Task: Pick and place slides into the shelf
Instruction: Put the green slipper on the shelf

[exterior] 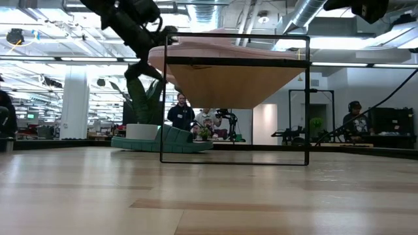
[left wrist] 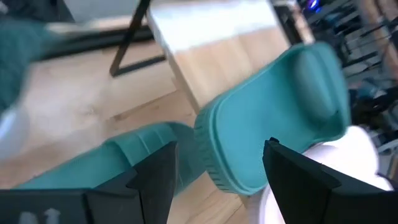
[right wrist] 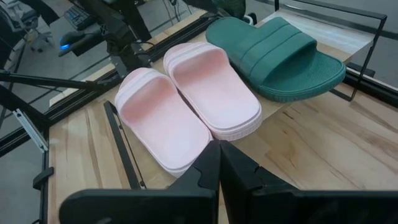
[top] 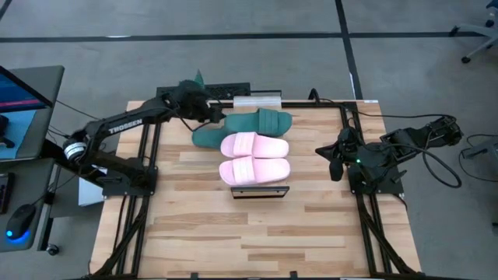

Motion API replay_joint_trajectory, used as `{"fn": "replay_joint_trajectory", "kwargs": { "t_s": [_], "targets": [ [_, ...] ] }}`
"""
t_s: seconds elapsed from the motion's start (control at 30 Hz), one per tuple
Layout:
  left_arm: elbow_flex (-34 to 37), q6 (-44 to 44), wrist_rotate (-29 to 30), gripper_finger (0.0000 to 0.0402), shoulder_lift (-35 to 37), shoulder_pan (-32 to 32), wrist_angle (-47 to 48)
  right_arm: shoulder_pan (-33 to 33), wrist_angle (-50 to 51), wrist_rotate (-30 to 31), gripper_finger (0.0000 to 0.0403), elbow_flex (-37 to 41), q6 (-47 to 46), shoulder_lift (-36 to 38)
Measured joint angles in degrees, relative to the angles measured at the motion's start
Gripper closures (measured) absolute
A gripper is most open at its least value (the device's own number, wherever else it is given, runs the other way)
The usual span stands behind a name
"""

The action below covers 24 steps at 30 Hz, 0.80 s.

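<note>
Just below and ahead of the left gripper [top: 204, 111], whose fingers stand partly apart with nothing between them, lies the last dark green slide [top: 207, 136] on the table, its mate [top: 261, 121] and the pink pair [top: 254, 158] already up on the shelf [top: 260, 191]. To do this well, I'd lower squarely over the strap, close on it firmly, and lift clear before swinging toward the shelf. The right gripper [top: 328, 151] waits off to the far side, fingers pressed together and empty.

An open-plan robotics lab: exposed ceiling ducts [exterior: 307, 13], other arm rigs [exterior: 294, 134], people at benches [exterior: 356, 117].
</note>
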<state>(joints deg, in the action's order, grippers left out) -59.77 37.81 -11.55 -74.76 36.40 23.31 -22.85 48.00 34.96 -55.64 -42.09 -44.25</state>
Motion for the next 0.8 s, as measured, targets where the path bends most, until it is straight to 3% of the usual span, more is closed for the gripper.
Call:
{"fn": "replay_joint_trajectory", "kwargs": {
  "t_s": [0.27, 0.53, 0.7, 0.8],
  "targets": [
    [0.0, -7.9, -1.8, 0.018, 13.5, 0.1, -1.5, 0.0, 0.3, 0.5, 0.0403, 0.0, 0.0, 0.0],
    [1.0, -7.4, 17.3, 0.018, 32.6, -9.2, 8.3, -3.2, -0.4, 9.4, 0.0403, 0.0, -1.4, 0.0],
    [9.5, 0.0, 26.3, 0.018, 44.9, -15.0, 8.3, -6.0, -0.4, 13.7, 0.0403, 0.0, -3.3, 0.0],
    [16.9, 5.5, 27.5, 0.018, 51.7, -17.0, 5.5, -7.2, -0.4, 16.0, 0.0403, 0.0, -4.5, 0.0]
  ]
}}
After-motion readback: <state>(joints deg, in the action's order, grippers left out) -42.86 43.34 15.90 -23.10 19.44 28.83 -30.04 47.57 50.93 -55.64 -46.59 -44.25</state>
